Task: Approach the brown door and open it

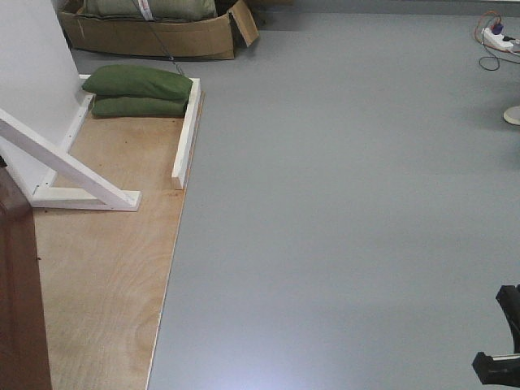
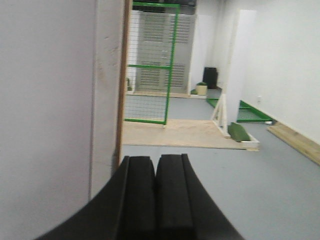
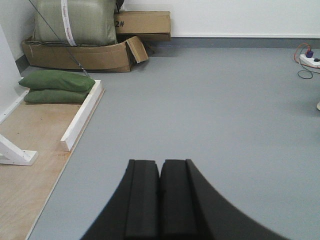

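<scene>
The dark brown door point(image 1: 20, 301) shows only as an edge at the bottom left of the front view, standing on the plywood floor panel point(image 1: 106, 268). In the left wrist view a thin brown edge point(image 2: 120, 100) runs down beside a white wall panel. My left gripper point(image 2: 156, 162) is shut and empty, pointing past that panel into the room. My right gripper point(image 3: 160, 165) is shut and empty, held over bare grey floor. A black part of the right arm point(image 1: 500, 341) shows at the bottom right of the front view.
A white brace frame point(image 1: 73, 175) and a white wall panel stand on the plywood. Two green sandbags point(image 1: 138, 89) lie behind it, with cardboard boxes point(image 1: 154, 32) beyond. A power strip with cables point(image 1: 497, 36) lies far right. A green mesh fence point(image 2: 150, 65) stands ahead in the left wrist view.
</scene>
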Tool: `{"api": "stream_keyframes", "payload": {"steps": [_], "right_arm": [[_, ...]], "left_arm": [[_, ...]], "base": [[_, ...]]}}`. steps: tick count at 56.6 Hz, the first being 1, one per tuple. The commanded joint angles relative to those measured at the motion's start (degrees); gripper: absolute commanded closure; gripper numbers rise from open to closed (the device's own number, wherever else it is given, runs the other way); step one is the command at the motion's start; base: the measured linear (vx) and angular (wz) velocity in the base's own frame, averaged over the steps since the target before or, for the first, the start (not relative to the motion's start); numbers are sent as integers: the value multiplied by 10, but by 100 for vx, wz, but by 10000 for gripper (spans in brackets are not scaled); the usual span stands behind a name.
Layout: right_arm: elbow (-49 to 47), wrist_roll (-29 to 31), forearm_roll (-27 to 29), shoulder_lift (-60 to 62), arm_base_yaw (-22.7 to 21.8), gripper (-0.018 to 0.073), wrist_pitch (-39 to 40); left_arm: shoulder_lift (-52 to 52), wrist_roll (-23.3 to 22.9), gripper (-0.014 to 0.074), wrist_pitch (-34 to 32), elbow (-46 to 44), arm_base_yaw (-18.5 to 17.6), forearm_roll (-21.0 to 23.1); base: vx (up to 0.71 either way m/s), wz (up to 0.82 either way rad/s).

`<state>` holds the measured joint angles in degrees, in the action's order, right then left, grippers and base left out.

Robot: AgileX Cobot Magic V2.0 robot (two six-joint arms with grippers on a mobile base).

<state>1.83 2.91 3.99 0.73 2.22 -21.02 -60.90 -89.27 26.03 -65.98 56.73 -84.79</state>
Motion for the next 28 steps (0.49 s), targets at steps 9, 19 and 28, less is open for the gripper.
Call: {"api": "stream_keyframes", "payload": {"steps": [9,19,28], "right_arm": [[2,4,-2,3,0,559,44],[2,4,-2,3,0,559,44],[2,4,-2,3,0,559,44]], "left_arm": [[13,-5,561,-116,-20,-38,18],[13,-5,561,-145,-20,-41,79],[13,-5,561,-162,-20,-59,131]], "base": [[0,0],[0,0],[0,0]]}}
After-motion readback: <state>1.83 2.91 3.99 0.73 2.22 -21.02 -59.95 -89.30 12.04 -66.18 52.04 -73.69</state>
